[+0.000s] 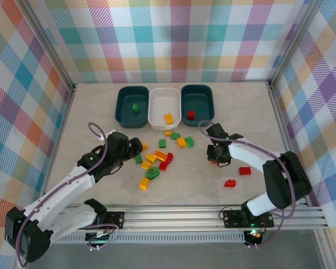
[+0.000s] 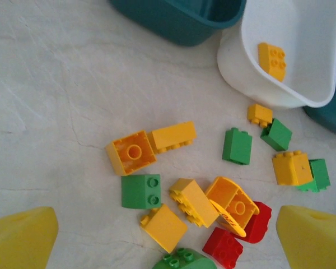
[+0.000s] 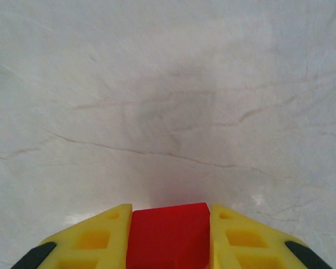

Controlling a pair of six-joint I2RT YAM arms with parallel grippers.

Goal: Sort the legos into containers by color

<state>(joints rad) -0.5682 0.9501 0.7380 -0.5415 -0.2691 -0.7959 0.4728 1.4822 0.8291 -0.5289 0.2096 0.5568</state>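
Red lego [image 3: 168,238] is pinched squarely by the right end effector [image 1: 217,159]; a straight lift is advised before carriage to the teal container [image 1: 208,94] ahead.

You face a pale bench [image 1: 246,117], its top cream-white with thin grey veins like marble; up close, those fine lines run right across it. 3 walls close it in: the back wall [image 1: 168,39], the left wall [image 1: 22,101] and the right wall [image 1: 319,84], all in pastel plaid. Silver metal struts [image 1: 50,45] mark the corners, and a ribbed aluminium rail [image 1: 179,216] runs along the near edge. The light is soft and even.
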